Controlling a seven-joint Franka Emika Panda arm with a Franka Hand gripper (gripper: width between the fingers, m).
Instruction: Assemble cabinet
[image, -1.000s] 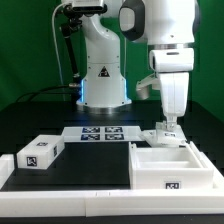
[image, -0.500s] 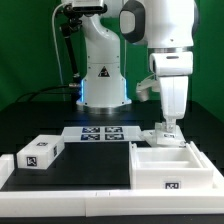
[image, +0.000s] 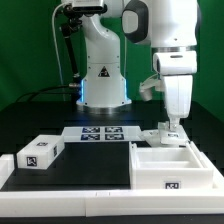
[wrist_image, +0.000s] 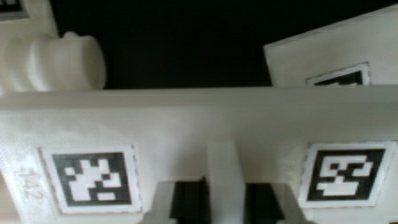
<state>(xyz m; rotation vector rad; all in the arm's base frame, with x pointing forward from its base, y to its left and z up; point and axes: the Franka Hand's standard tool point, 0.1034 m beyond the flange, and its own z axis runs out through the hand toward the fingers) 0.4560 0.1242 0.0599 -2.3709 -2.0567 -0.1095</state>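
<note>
Exterior view: slight drift just now to the exterior view's right, leaving the fingers low on a white piece at the far edge of the cabinet, near right on the counter. The fingers are clenched. Likely fine alignment.

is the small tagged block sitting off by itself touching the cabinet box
Apart. The exterior view shows a wide stretch of bare black table between the small tagged block and the cabinet box.
</note>
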